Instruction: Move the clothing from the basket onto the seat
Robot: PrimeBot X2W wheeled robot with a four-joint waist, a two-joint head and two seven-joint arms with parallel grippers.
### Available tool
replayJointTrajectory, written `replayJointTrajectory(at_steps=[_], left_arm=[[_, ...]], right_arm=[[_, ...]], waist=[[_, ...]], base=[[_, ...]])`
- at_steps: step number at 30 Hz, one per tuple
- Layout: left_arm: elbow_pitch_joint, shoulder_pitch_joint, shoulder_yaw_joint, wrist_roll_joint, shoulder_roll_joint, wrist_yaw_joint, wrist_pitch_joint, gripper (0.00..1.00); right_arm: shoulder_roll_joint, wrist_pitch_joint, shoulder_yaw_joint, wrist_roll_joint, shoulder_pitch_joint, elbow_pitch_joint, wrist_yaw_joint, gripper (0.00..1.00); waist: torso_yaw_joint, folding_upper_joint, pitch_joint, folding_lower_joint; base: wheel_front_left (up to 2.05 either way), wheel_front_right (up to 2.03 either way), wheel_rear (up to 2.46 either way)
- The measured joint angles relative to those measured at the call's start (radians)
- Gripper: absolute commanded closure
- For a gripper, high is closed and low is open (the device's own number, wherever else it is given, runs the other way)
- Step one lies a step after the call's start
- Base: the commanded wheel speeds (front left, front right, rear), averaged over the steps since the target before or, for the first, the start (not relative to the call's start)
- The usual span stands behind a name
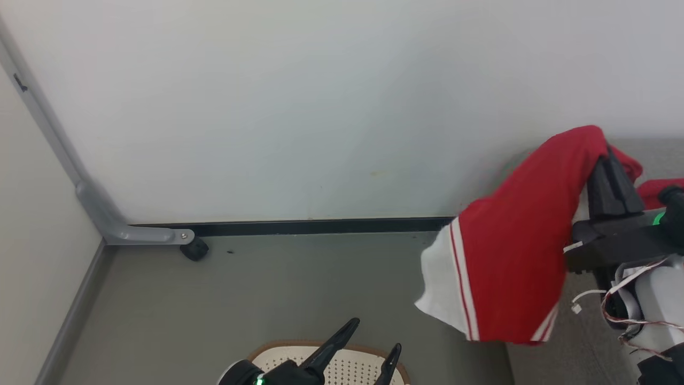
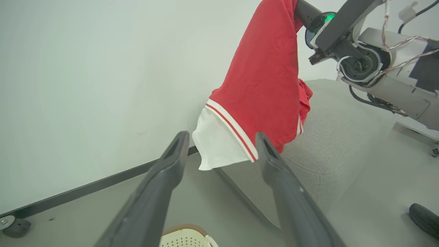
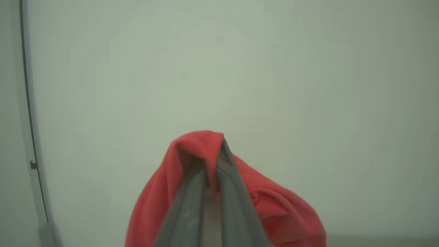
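R pincer (image 1: 608, 155) is shut tight on the clothing (image 1: 513, 256), fingers pinched together w/ a fold of red cloth caught at the tips. In the R wrist view the pincer (image 3: 214, 161) points at the bare wall and the red cloth (image 3: 154, 199) drapes over both sides of the fingers. The piece hangs down from the grip in the air: red body, broad white band at the lower left, thin white stripes along the hem. It hangs beside and above the end of the grey seat (image 1: 556, 363), well apart from the basket (image 1: 288, 344). A 2nd bit of red cloth (image 1: 654, 190) shows just beside the R pincer, over the seat; can't tell if it's the same piece.

L pincer (image 1: 377, 334) is wide open, nothing btw its fingers, held high above the basket. In the L wrist view its fingers (image 2: 164, 178) frame the hanging clothing (image 2: 264, 85), w/ the seat (image 2: 336, 130) behind and the basket (image 2: 185, 227) at the bottom edge.

Further out: grey floor (image 1: 267, 294), pale wall (image 1: 320, 107) w/ a black strip along its foot, a grey bracket w/ a small black wheel (image 1: 195, 248) in the corner.
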Motion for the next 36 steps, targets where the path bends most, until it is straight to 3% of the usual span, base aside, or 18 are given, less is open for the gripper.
replayJointTrajectory(at_steps=[19, 27, 36], left_arm=[[-0.047, -0.036, -0.067, 0.042, 0.013, -0.034, 0.027, 0.00], [-0.054, -0.095, -0.068, 0.076, 0.028, -0.045, 0.053, 0.00], [-0.062, -0.121, -0.061, 0.091, 0.070, -0.055, 0.081, 0.00]], right_arm=[[-0.067, -0.001, -0.098, 0.019, -0.205, 0.012, -0.013, 1.00], [-0.125, -0.001, -0.179, 0.052, -0.323, 0.048, -0.029, 1.00], [-0.119, -0.001, -0.189, 0.062, -0.417, 0.106, -0.030, 1.00]], waist=[[-0.154, 0.0000, 0.148, 0.0001], [-0.221, 0.0001, 0.244, 0.0002], [-0.304, 0.0001, 0.335, 0.0001]], base=[[0.00, 0.00, 0.00], [0.00, 0.00, 0.00], [0.00, 0.00, 0.00]])
